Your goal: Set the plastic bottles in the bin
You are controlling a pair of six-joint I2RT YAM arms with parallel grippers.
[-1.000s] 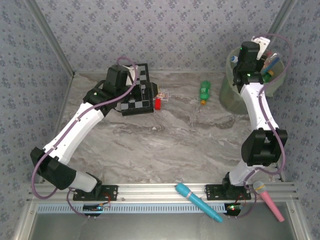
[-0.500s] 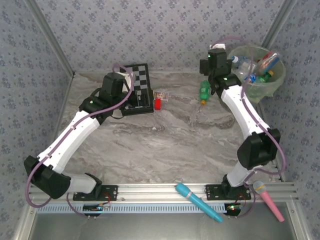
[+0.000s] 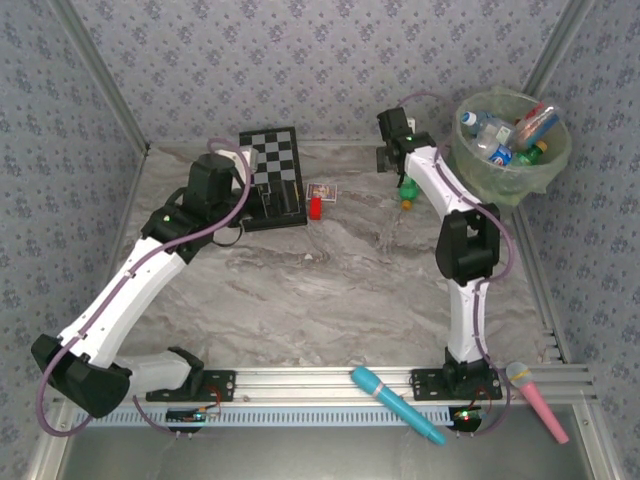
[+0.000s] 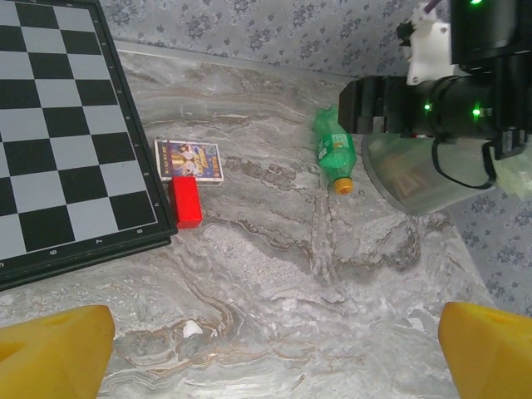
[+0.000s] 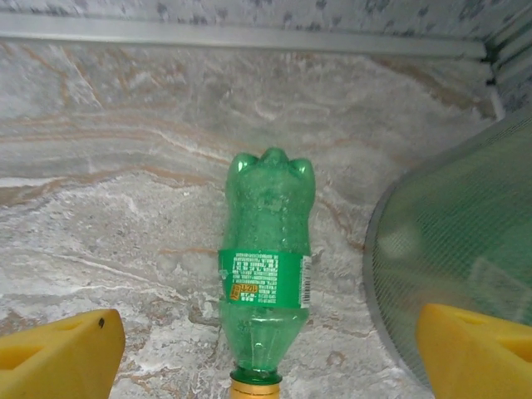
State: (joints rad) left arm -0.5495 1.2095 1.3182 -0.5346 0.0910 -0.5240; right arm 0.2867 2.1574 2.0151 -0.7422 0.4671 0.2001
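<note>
Green bottle (image 5: 266, 274): lies flat on the tabletop (image 3: 330, 290), in the middle of the right wrist view. Its orange cap points to the bottom edge. It is not in the bin yet.
Right hand (image 5: 266, 353): spread wide and holding nothing. One yellow finger is in each bottom corner, and the bottle's cap end is between them.
Bin (image 5: 449, 249): just beside the bottle, along the right edge of the right wrist view. In the top view it is at the upper right, with other bottles (image 3: 495, 135) inside.
Left hand (image 4: 266, 353): spread wide too, holding nothing, well apart from the bottle.
Other stuff: a chessboard (image 3: 272, 175), a red block (image 3: 316, 207) and a little card box (image 3: 321, 191) sit at the upper middle of the top view. None of them goes in the bin.
What could go wrong: the bottle is round, so a bump from one finger could make it roll away. A pinch on the thin cap end could slip off. The finger on the bin side could knock the bin's wall.
Room to move: lots of bare tabletop to the left of the bottle. It is tight on the right, by the bin. The back wall is near, at the top of the right wrist view.
</note>
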